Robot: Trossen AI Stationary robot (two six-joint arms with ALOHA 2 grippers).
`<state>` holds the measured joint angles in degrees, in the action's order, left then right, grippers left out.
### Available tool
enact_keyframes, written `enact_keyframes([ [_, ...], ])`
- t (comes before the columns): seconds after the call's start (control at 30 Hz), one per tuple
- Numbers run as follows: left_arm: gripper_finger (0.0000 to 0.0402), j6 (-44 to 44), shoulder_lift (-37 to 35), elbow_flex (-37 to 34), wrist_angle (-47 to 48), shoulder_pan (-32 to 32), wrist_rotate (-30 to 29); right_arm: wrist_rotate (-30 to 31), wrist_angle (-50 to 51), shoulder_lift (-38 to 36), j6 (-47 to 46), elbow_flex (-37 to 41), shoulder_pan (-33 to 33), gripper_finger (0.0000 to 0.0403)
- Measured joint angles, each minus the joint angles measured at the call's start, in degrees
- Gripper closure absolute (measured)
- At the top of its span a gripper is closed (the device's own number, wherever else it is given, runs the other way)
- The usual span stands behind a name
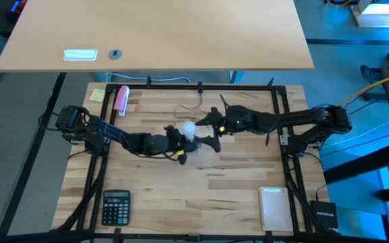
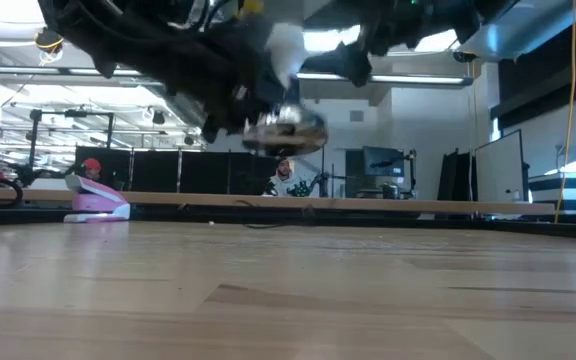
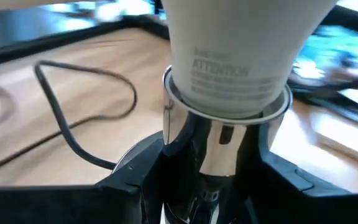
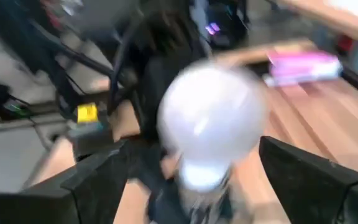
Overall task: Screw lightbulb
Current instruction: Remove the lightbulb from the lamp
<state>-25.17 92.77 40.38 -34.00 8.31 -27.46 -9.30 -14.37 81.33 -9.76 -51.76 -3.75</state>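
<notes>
the lightbulb (image 1: 189,128) sits above the middle of the table (image 1: 235,189), held off the wood, its neck seated in the silver socket (image 3: 225,134); the left gripper (image 3: 210,180) is clamped around that socket, one dark finger on each side; the right gripper (image 4: 185,174) faces the bulb's white dome with its fingers spread wide on either side, not touching it; the screwing step looks to be in hand, between turns; next the right gripper likely needs to close on the dome and twist while the left holds the socket steady; the black cord (image 3: 73,124) trails loose on the wood.
</notes>
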Motion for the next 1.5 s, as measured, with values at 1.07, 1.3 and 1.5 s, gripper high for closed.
enact_keyframes([
  [1.07,0.0233,10.69,0.09,-0.08,-8.82,-0.02,30.06,-26.71,-25.66,10.04,-0.35,-0.04,0.04,0.0151],
  [1.3,0.0233,10.33,0.09,-0.02,-12.74,-0.17,36.48,-24.56,-29.82,10.02,-2.10,-0.08,1.64,0.0151],
  [1.5,0.0233,8.24,0.09,-0.04,-10.17,-0.51,32.42,-21.66,-28.26,10.02,-3.33,0.05,0.88,0.0057],
])
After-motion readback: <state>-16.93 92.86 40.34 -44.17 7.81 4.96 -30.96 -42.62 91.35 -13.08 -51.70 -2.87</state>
